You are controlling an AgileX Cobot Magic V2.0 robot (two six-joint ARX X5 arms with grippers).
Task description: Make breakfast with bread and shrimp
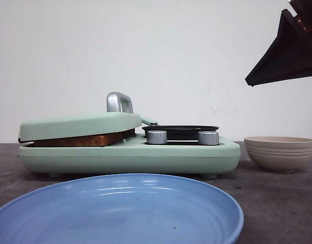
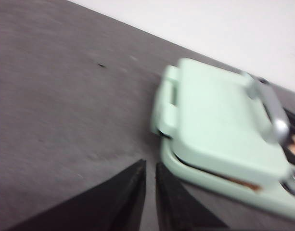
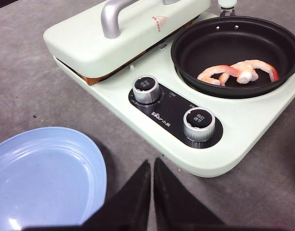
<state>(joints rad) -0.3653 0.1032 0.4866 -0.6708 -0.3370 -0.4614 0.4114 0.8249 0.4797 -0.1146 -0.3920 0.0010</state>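
Under the closed lid [image 3: 123,36] the bread [image 1: 82,141] sits pressed, and shrimp [image 3: 238,72] lie in the pan [image 3: 234,53]. Both my pincers, left [image 2: 150,180] and right [image 3: 152,180], are together and empty. To lift the handle [image 3: 113,14] well, I should part one pincer first.

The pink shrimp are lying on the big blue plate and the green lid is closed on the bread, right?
Not quite. The pink shrimp lie in the round black pan, not on the blue plate, as the right wrist view shows. The mint-green lid is down on the browned bread.
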